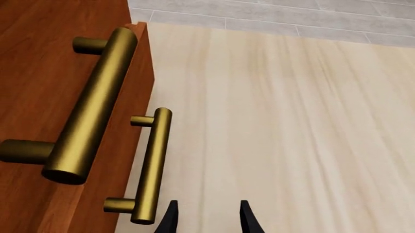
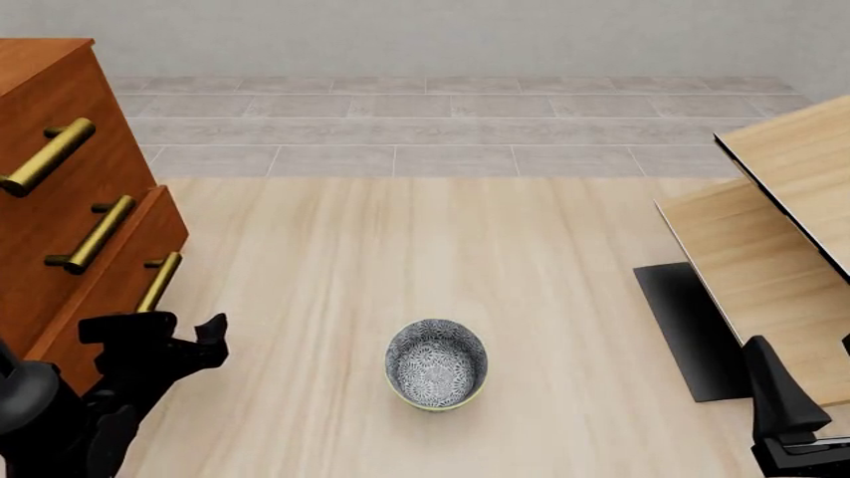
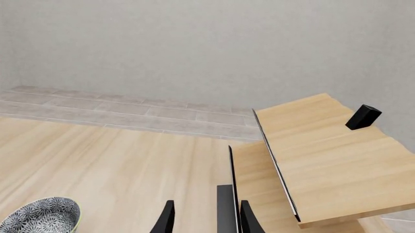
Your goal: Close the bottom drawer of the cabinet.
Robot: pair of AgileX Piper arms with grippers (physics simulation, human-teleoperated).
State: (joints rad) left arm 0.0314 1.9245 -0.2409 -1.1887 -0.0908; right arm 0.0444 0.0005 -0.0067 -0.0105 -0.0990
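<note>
Front view shows the bottom drawer (image 2: 126,274) jutting from the cabinet (image 2: 60,169), not yet closed; left gripper (image 2: 199,344) beside it, fingers parted, empty. Right gripper (image 3: 204,218) idle, released.

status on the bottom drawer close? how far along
Done: the left gripper has reached the cabinet, beside the bottom drawer. In hand: its jaws are open, empty, near the drawer's handle, no contact visible. Left: the drawer sticks out past those above and needs pushing in. The right gripper is idle.
</note>
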